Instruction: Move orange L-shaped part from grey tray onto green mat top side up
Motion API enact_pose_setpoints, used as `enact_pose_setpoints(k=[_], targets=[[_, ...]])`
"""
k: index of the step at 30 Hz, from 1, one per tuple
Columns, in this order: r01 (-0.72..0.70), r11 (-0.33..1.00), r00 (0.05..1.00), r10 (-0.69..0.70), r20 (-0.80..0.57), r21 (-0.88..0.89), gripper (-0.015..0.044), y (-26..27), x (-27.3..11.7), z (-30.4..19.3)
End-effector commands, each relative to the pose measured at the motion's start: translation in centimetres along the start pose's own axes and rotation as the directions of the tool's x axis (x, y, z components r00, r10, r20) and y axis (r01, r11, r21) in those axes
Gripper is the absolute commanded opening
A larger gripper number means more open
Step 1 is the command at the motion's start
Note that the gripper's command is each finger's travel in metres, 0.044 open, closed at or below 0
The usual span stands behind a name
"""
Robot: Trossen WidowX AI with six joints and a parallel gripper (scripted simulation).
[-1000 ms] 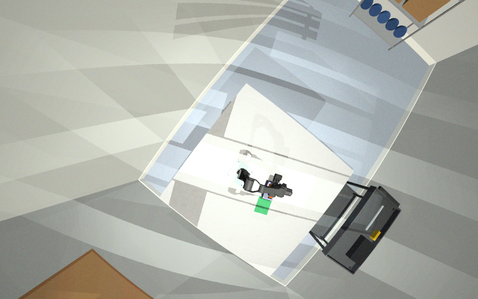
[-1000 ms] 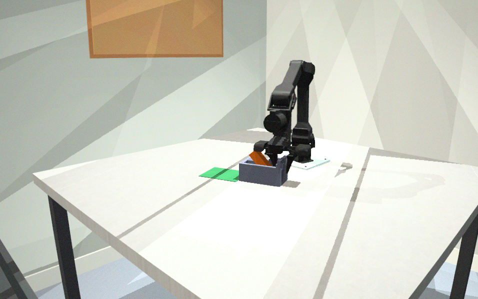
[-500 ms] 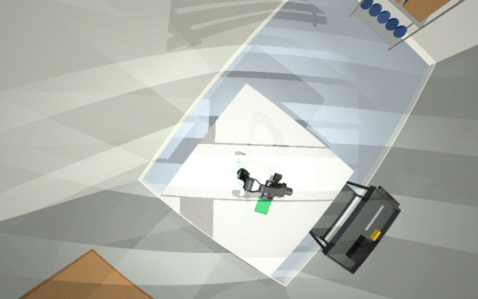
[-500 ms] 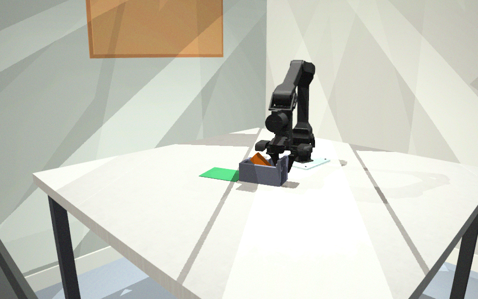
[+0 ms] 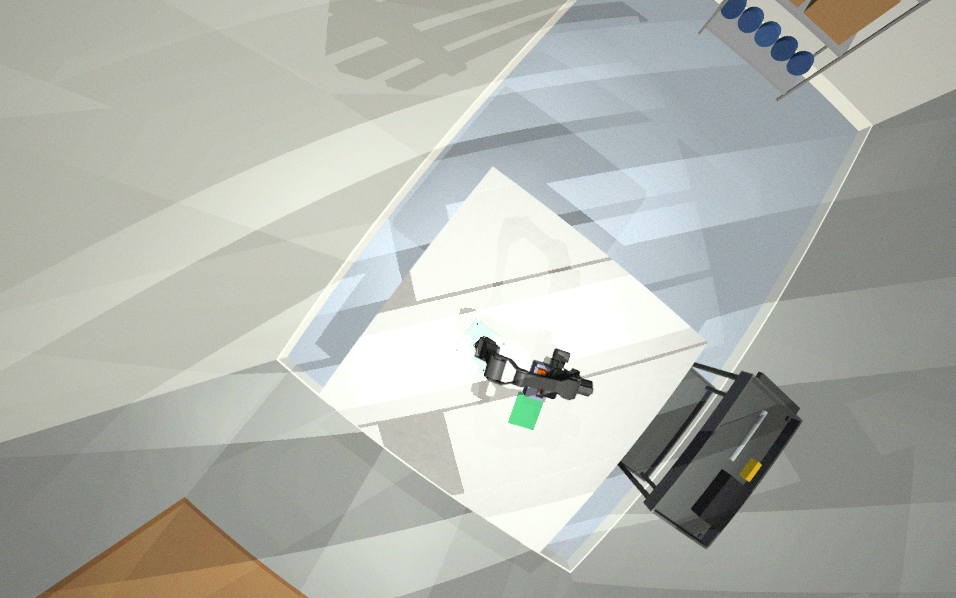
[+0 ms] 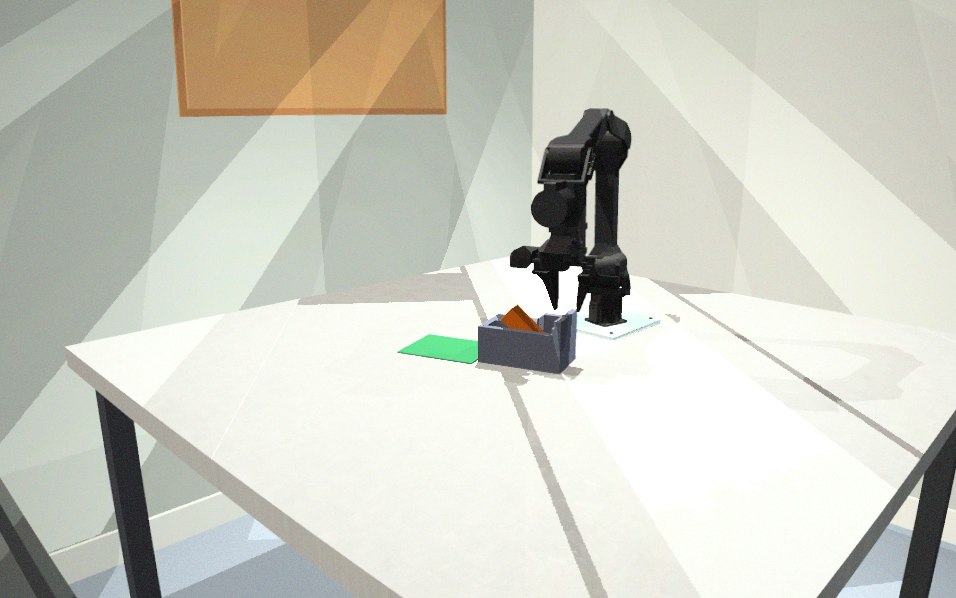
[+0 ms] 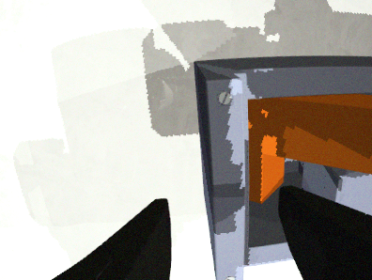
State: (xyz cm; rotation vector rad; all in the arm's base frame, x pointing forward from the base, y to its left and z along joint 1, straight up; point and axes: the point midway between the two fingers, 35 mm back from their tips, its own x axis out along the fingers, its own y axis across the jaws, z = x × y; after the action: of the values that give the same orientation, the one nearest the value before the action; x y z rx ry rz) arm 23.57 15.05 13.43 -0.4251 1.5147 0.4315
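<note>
The orange part is tilted in the grey tray. One end stands up above the tray's rim towards the mat in the exterior view; its lower end is down inside the pocket. My gripper is open and empty, fingers pointing down. It hangs above the tray's end away from the mat, one fingertip over the pocket and the other outside the wall. The green mat lies beside the tray. The arm hides much of the tray in the top view.
The white table carries the tray, the mat and the arm's pale base plate. The tray's walls stand up around the part. A screw head shows on the tray's end rim.
</note>
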Motion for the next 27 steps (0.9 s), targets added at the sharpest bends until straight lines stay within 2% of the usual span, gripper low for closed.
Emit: enact_pose_setpoints(k=[1,27], targets=[[0.004,1.000,1.000,-0.004,0.018,0.000,0.0180,-0.60,-4.31,-0.30],[0.000,1.000,1.000,0.000,0.013,0.003,0.0180,-0.52,-4.14,-0.38]])
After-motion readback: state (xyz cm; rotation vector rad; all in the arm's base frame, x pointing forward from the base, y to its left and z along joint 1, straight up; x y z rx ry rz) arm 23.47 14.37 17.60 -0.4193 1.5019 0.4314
